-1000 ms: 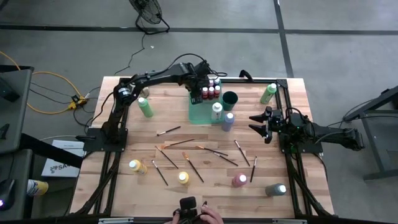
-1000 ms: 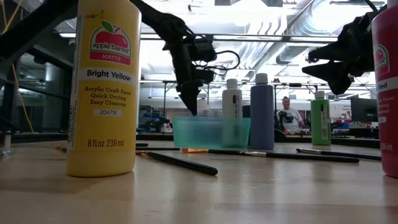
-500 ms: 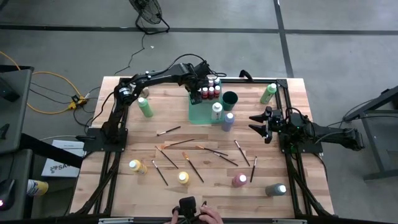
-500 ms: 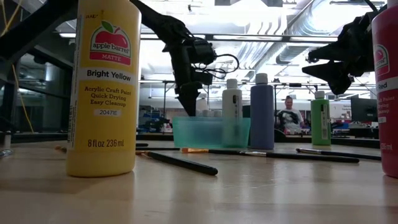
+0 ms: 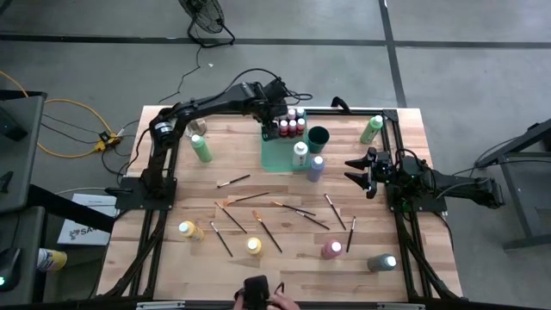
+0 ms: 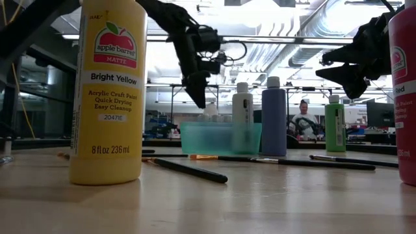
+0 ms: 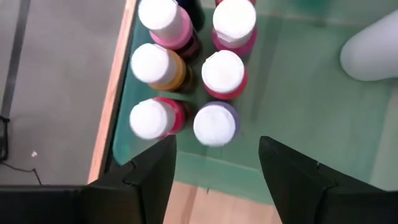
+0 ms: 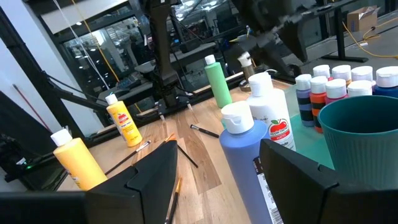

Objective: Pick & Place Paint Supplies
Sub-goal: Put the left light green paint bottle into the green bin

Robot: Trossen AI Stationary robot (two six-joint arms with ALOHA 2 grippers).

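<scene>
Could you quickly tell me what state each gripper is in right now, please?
Left gripper: open, empty, above the small paint bottles in the green tray.
Right gripper: open, empty, at the table's right side.

A wooden table (image 5: 258,185) with a pale plank top stands on a grey concrete floor (image 5: 448,77). On its far side lies a shallow green tray (image 5: 277,155), and just right of the tray a dark green cup (image 5: 318,136) stands upright. Left of the table a yellow cable (image 5: 65,129) loops across the floor. A black fan (image 5: 207,21) stands on the floor beyond the far edge. In the room behind the table a person (image 6: 303,122) sits among desks
</scene>
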